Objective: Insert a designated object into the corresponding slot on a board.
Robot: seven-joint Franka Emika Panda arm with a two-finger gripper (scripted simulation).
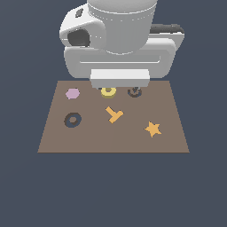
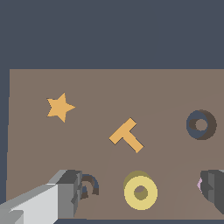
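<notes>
The yellow ring (image 1: pixel 108 92) (image 2: pixel 140 191) lies flat near the far edge of the brown board (image 1: pixel 102 139) (image 2: pixel 109 85). My gripper (image 1: pixel 119 88) (image 2: pixel 140 190) hangs over it, open. One finger (image 2: pixel 65 194) and the other finger (image 2: pixel 214 188) stand wide apart on either side of the ring, neither touching it. The slot (image 1: pixel 72 119) (image 2: pixel 201 124), a navy ring recess with a brown centre, lies toward the exterior view's left, apart from the ring. In the exterior view the hand covers the ring's far side.
On the board lie an orange T-piece (image 1: pixel 114 114) (image 2: pixel 127 135), an orange star (image 1: pixel 153 129) (image 2: pixel 60 106), a pink hexagon (image 1: pixel 72 93) and a dark broken ring mark (image 1: pixel 135 92) (image 2: pixel 89 187) close to one finger.
</notes>
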